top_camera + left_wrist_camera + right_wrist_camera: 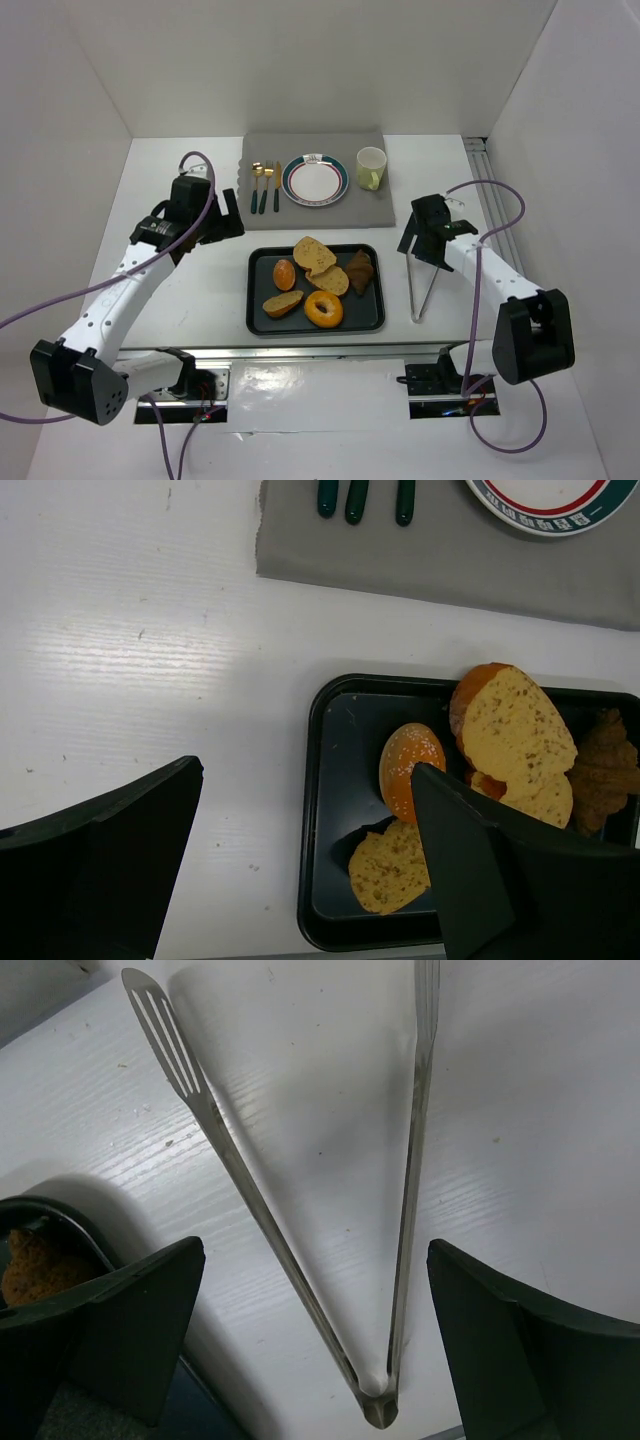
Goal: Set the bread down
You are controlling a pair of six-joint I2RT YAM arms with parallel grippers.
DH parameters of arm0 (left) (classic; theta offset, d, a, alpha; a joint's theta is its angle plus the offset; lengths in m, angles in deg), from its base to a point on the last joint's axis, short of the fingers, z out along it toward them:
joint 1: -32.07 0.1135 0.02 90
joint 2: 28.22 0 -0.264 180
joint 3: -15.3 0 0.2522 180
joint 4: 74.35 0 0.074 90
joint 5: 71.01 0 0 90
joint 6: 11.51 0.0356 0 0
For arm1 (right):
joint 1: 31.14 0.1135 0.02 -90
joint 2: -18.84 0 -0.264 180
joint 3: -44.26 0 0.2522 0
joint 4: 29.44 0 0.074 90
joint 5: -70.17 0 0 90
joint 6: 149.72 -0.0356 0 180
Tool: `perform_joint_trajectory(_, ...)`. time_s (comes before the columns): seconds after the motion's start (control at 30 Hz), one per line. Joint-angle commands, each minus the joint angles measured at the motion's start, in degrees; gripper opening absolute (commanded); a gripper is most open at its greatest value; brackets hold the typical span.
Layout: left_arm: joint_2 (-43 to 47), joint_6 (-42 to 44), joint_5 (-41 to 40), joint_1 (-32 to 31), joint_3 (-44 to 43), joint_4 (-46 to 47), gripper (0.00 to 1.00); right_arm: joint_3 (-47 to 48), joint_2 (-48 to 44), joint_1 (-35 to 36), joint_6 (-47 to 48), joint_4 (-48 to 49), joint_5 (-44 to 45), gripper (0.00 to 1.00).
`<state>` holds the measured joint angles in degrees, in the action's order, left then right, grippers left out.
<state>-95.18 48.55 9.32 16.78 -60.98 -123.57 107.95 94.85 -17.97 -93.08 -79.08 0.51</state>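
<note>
Presently the left pincer [305,777] gapes empty beside the tray [306,885] of bread [518,728], the right pincer [315,1255] likewise over tongs [377,1398].

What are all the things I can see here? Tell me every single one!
tray: one, black, middle of the table
bun: one, orange, left side of the tray
bread slices: three, tan, two mid-tray, one front left
bagel: one, golden, front of the tray
pastry: one, dark brown, right side of the tray
mat: one, grey, behind the tray
plate: one, white with a coloured rim, on the mat
cutlery: three pieces, green handles, left of the plate
cup: one, pale yellow, right of the plate
tongs: one pair, silver, right of the tray
table: one, white
left gripper: one, black, open
right gripper: one, black, open, above the tongs
</note>
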Motion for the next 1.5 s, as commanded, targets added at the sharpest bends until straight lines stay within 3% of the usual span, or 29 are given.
perform_joint_trajectory(0.0, 1.66, 1.02, 1.32, -0.09, -0.50, 1.89, 0.99, 1.75, -1.47, -0.34, -0.30, 0.63, 1.72, 1.00)
perform_joint_trajectory(0.23, 2.27, 1.54, 0.79, -0.09, 0.03, 1.89, 0.99, -1.76, -6.48, -0.34, 0.23, -2.88, 1.55, 1.00)
perform_joint_trajectory(0.47, 2.27, 1.54, 3.26, -0.09, 0.03, 2.42, 0.99, -5.09, -10.79, 0.71, -3.45, -3.58, -9.25, 1.00)
perform_joint_trajectory(0.57, 1.74, 1.02, 3.26, -0.09, 0.55, 2.42, 0.99, -8.61, -10.09, 1.51, -4.87, -4.11, -9.79, 1.00)
perform_joint_trajectory(0.83, 0.69, 1.54, 4.31, -0.09, 0.56, 3.03, 0.99, -8.10, -6.41, 4.85, -14.00, -8.16, -1.54, 1.00)
perform_joint_trajectory(1.17, 0.16, 1.54, 4.84, -0.09, 1.61, 4.09, 0.99, -6.61, 4.14, 4.85, -10.16, -3.59, 0.75, 1.00)
perform_joint_trajectory(1.37, 0.16, 1.54, 4.83, -0.09, 2.14, 4.61, 0.99, -5.37, 3.81, 4.15, -4.27, 2.55, 0.23, 1.00)
perform_joint_trajectory(1.47, -0.45, 1.02, 5.36, -0.09, 2.14, 4.61, 0.99, -5.90, 3.97, -0.24, -2.14, 7.13, -4.68, 1.00)
